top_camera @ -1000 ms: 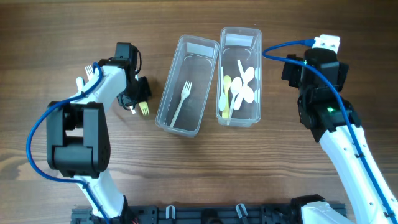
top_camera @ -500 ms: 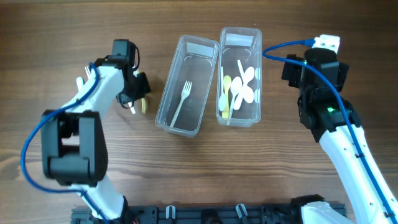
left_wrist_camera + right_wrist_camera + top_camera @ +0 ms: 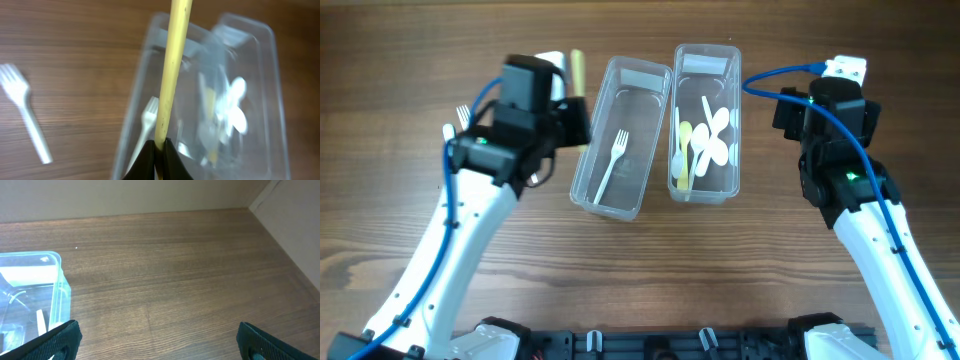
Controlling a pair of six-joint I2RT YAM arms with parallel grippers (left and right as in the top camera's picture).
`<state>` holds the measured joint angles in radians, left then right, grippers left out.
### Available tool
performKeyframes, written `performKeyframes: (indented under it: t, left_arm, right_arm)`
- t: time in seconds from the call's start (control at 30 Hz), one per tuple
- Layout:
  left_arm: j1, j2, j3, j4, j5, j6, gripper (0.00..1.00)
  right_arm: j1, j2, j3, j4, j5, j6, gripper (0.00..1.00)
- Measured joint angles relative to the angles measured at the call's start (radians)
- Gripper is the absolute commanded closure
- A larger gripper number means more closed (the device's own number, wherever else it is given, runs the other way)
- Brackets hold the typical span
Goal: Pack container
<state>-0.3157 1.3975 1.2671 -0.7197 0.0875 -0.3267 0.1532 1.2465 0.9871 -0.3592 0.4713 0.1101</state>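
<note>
Vs 1 s ago: left gripper [image 3: 159, 152] no longer low over table left of fork container [image 3: 632, 115]; now up at container's top-left corner, fingers pinching yellow fork [image 3: 172, 75], handle pointing up, tines hidden. Right gripper [image 3: 160, 347] unchanged, well right of container, fingers spread, holding nothing. Packed white fork [image 3: 613, 165] lies inside container; spoon container [image 3: 705, 62] touching its right side; loose white forks [image 3: 25, 117] on table to left, partly under left arm.

2 tubs [image 3: 640, 120] [image 3: 705, 64], 3 wht forks [image 3: 613, 165] [image 3: 25, 120]
</note>
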Motion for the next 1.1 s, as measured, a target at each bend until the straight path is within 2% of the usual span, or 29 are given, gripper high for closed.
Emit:
performKeyframes:
  t: [0.2, 0.23, 0.27, 0.3, 0.4, 0.5, 0.67, 0.8, 1.03, 1.1]
  left_arm:
    - [-0.116, 0.074, 0.000, 0.003, -0.012, 0.000, 0.96]
    - [-0.122, 0.098, 0.000, 0.004, -0.012, 0.000, 0.85]
    - [-0.127, 0.124, 0.000, 0.004, -0.013, 0.000, 0.48]
    - [-0.130, 0.152, 0.000, 0.007, -0.014, -0.001, 0.42]
    - [-0.130, 0.190, 0.000, 0.038, -0.015, 0.001, 0.37]
    - [-0.129, 0.180, 0.000, 0.083, -0.015, 0.005, 0.38]
    - [-0.107, 0.054, 0.000, 0.083, -0.094, 0.016, 0.38]
    - [0.019, -0.044, 0.002, 0.010, -0.181, 0.019, 0.38]
    - [0.192, 0.003, 0.002, -0.029, -0.204, 0.019, 0.37]
    - [0.226, 0.045, 0.002, -0.027, -0.204, 0.019, 0.27]
  right_arm:
    - [0.000, 0.000, 0.000, 0.000, 0.000, 0.000, 0.00]
    - [0.000, 0.000, 0.000, 0.000, 0.000, 0.000, 0.00]
    - [0.000, 0.000, 0.000, 0.000, 0.000, 0.000, 0.00]
    - [0.000, 0.000, 0.000, 0.000, 0.000, 0.000, 0.00]
    - [0.000, 0.000, 0.000, 0.000, 0.000, 0.000, 0.00]
    - [0.000, 0.000, 0.000, 0.000, 0.000, 0.000, 0.00]
    - [0.000, 0.000, 0.000, 0.000, 0.000, 0.000, 0.00]
    - [0.000, 0.000, 0.000, 0.000, 0.000, 0.000, 0.00]
    - [0.000, 0.000, 0.000, 0.000, 0.000, 0.000, 0.00]
    - [0.000, 0.000, 0.000, 0.000, 0.000, 0.000, 0.00]
